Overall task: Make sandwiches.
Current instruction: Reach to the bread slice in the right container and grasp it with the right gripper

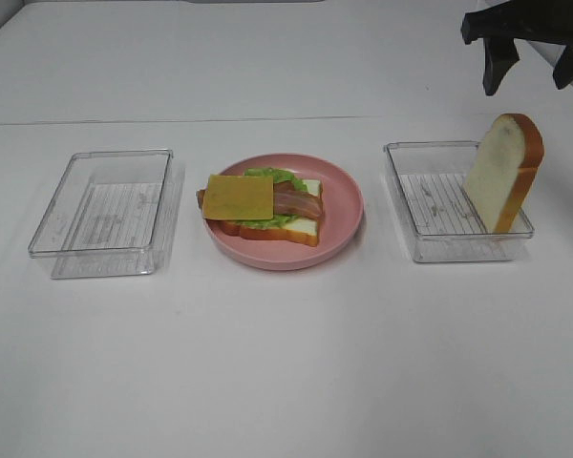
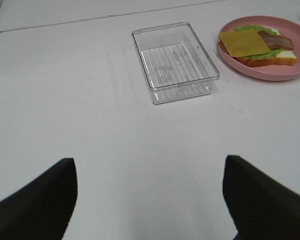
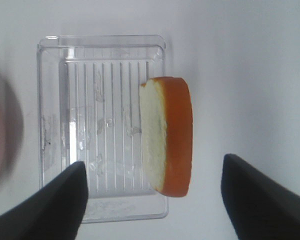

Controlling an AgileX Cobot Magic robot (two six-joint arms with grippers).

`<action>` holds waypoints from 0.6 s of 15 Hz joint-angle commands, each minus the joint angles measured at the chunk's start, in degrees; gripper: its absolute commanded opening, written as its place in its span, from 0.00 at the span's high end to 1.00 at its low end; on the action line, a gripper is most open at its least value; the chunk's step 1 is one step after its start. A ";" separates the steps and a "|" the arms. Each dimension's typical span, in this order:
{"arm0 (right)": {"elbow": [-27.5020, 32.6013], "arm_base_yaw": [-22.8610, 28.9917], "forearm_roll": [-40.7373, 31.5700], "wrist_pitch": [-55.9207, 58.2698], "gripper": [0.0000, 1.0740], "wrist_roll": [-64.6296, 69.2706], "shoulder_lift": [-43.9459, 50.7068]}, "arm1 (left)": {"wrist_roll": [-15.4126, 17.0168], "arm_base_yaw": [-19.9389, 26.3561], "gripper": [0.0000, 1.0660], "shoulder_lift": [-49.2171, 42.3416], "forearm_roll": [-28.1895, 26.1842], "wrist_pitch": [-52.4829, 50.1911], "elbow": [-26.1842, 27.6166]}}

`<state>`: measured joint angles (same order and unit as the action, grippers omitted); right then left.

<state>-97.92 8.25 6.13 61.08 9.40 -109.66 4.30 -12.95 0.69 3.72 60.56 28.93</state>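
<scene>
The sandwich [image 1: 267,205] lies on the pink plate [image 1: 349,200], well away from the right hand [image 1: 527,69] and off toward the left-arm side of it. It has a bottom slice of bread, green lettuce [image 1: 267,176], brown bacon [image 1: 296,198] and a yellow cheese slice [image 1: 239,197] on top, so by my judgement it is built up to the cheese and only lacks its lid. That lid is most likely the loose bread slice [image 1: 503,172], which stands on edge in the clear tray [image 1: 401,181] on the right, leaning against the tray's right-hand wall and just below the right hand. The right hand hangs above it with its fingers spread apart and nothing between them; it touches no bread. What seems left is to take this slice and lay it over the cheese.

The left hand [image 2: 150,200] is also spread wide and empty, hovering over bare tabletop [image 1: 286,372]. Ahead of it sits a second clear tray [image 2: 175,62], with nothing in it, and beyond that tray the plate.

The tabletop is plain white and smooth, with a seam running across it behind the trays. Nothing of the room beyond it can be made out
</scene>
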 commanded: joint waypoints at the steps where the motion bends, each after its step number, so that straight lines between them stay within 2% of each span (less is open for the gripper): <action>1: 0.23 -1.66 -0.23 2.46 0.34 1.03 -1.89 | 0.17 -0.23 0.28 -0.23 -0.52 -0.57 -0.17; 6: 0.23 -1.66 2.52 1.03 0.34 -0.52 -9.05 | 0.17 -0.23 0.28 -0.23 -0.52 -0.57 -0.17; 7: 0.23 -1.66 2.52 0.23 0.37 -0.52 -9.63 | 0.17 -0.23 0.28 -0.23 -0.52 -0.57 -0.17; 8: 0.23 -1.66 2.41 -0.34 0.46 -0.52 -9.80 | 0.17 -0.23 0.28 -0.23 -0.52 -0.57 -0.17; 9: 0.23 -1.66 2.06 -0.52 0.60 -0.52 -9.80 | 0.17 -0.23 0.28 -0.23 -0.52 -0.57 -0.17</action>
<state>-97.92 6.65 7.91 60.96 9.22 -119.35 4.30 -12.95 0.69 3.72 60.56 28.93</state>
